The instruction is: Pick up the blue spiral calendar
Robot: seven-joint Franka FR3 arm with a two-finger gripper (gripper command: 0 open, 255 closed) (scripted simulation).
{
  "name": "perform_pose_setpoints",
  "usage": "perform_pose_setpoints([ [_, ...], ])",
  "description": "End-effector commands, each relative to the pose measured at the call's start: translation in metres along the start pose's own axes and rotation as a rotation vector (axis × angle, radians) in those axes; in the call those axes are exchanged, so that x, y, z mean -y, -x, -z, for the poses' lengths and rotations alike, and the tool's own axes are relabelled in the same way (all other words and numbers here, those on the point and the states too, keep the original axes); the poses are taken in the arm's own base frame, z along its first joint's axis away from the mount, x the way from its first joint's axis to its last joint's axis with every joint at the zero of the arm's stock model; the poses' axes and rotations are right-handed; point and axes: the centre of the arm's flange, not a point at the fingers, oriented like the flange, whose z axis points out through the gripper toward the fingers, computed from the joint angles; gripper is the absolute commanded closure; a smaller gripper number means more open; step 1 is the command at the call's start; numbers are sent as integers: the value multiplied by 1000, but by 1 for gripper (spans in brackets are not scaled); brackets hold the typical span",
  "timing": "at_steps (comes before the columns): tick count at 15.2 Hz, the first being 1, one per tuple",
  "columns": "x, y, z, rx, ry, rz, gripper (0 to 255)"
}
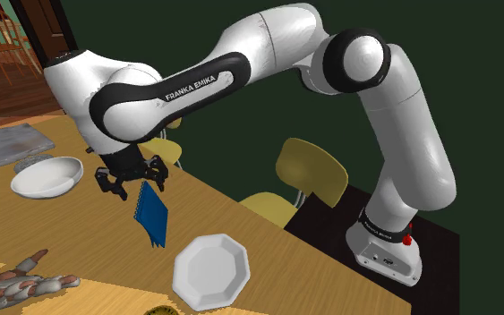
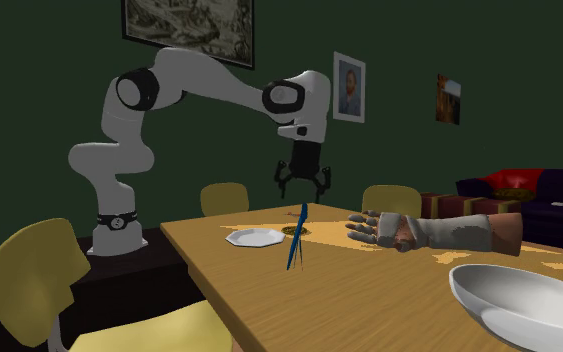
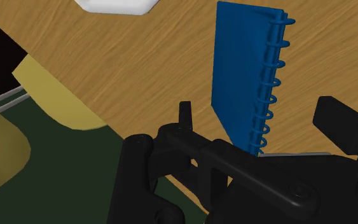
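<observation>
The blue spiral calendar (image 1: pixel 151 215) stands steeply on edge on the wooden table (image 1: pixel 80 233), its lower corner at the tabletop and its coil binding along one side. My black gripper (image 1: pixel 133 186) hangs right above its upper end, open, fingers spread wide. In the second exterior view the calendar (image 2: pixel 296 238) shows as a thin blue blade under the gripper (image 2: pixel 304 190). In the wrist view the calendar (image 3: pixel 241 70) runs away from the gripper (image 3: pixel 260 118), between the two fingers, which do not clasp it; its near end is hidden behind the hand.
A white octagonal plate (image 1: pixel 211 271) lies close to the calendar. A white bowl (image 1: pixel 47 176) and a grey slab (image 1: pixel 14 143) sit toward the shoulder view's left. A mannequin-like hand (image 1: pixel 21 288) rests at the table's front. Yellow chairs (image 1: pixel 311 170) line the table's edge.
</observation>
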Motion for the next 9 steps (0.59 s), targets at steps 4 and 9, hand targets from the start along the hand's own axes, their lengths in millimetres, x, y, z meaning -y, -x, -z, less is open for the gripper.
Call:
perform_pose_setpoints([
  [4,15,-2,-26,-5,4,-20,0],
  [9,17,-2,-45,-5,4,-20,0],
])
